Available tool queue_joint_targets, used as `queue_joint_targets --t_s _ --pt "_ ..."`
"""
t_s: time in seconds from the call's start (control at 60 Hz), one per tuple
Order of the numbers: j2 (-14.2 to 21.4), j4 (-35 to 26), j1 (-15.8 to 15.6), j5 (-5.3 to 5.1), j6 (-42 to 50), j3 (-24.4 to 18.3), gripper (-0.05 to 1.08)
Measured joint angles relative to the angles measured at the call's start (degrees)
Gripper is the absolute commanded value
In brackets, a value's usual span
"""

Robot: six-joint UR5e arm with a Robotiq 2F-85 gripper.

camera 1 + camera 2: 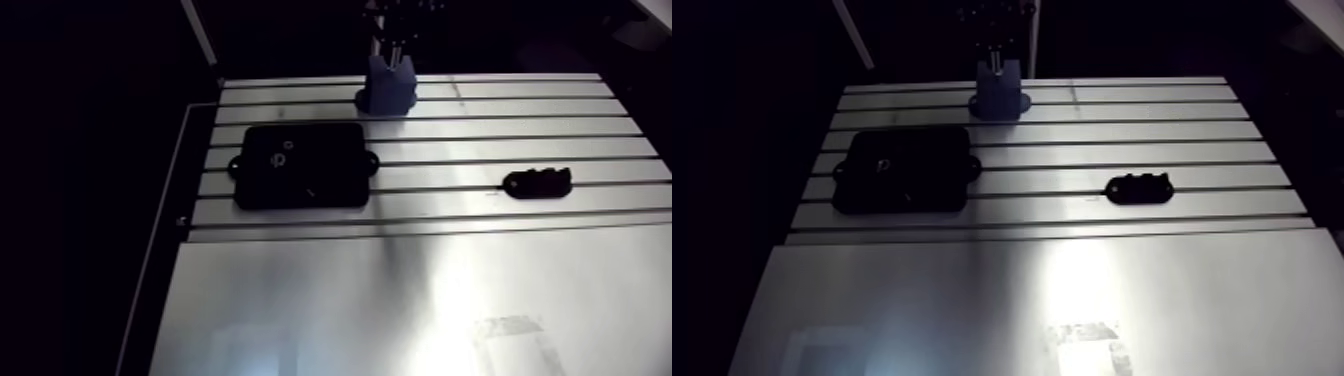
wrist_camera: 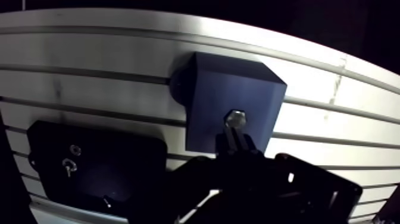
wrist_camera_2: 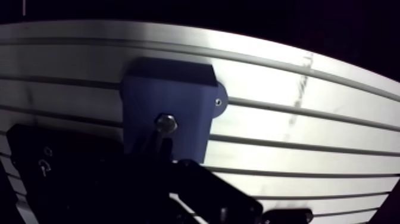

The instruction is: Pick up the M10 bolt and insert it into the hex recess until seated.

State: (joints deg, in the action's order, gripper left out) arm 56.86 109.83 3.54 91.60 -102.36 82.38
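Your gripper (image 2: pixel 238 140) is down at the blue block (image 2: pixel 208 95), which stands at the far side of the slotted table (image 1: pixel 400 290). In the wrist view the M10 bolt (image 2: pixel 236 116) shows in front of the block's face. Its hex head stands just past the fingertips, and its shank points down toward the block, away from them. The fingers (image 2: pixel 250 146) are drawn in tight at the head, so you can read the hand as clamped on the bolt. The view is dark there, and you cannot tell whether the bolt's lower end touches the block.

In the arm view, look nearer than the block and off to its left. The black plate (image 1: pixel 300 165) lies flat there across the table slots, with a lug at each end and small holes in its top face. It sits apart from the block and nothing is in it. A small black part (image 1: pixel 538 182) lies well apart from the block on its right, also flat on the table.
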Motion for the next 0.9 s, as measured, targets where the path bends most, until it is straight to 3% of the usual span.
queue_joint_targets --t_s 0.05,0.133,0.25,0.267,0.35,0.433,0.65,0.9 --pt "0.1 -0.1 0.0 0.03 0.0 0.0 0.59" --pt "0.4 -0.3 -0.1 0.07 0.0 0.1 0.44" --pt "1.2 -0.8 -0.1 0.09 0.0 0.2 0.32" --pt "1.3 -0.8 -0.1 0.10 0.0 0.2 0.25" --pt "2.0 -1.3 -0.1 0.11 0.0 0.3 0.17" --pt "2.7 -1.8 -0.1 0.11 0.0 0.5 0.02" --pt "4.7 -4.6 -0.1 0.20 0.1 0.4 0.01" --pt "7.5 -10.7 -0.1 1.17 0.4 -1.0 0.01"
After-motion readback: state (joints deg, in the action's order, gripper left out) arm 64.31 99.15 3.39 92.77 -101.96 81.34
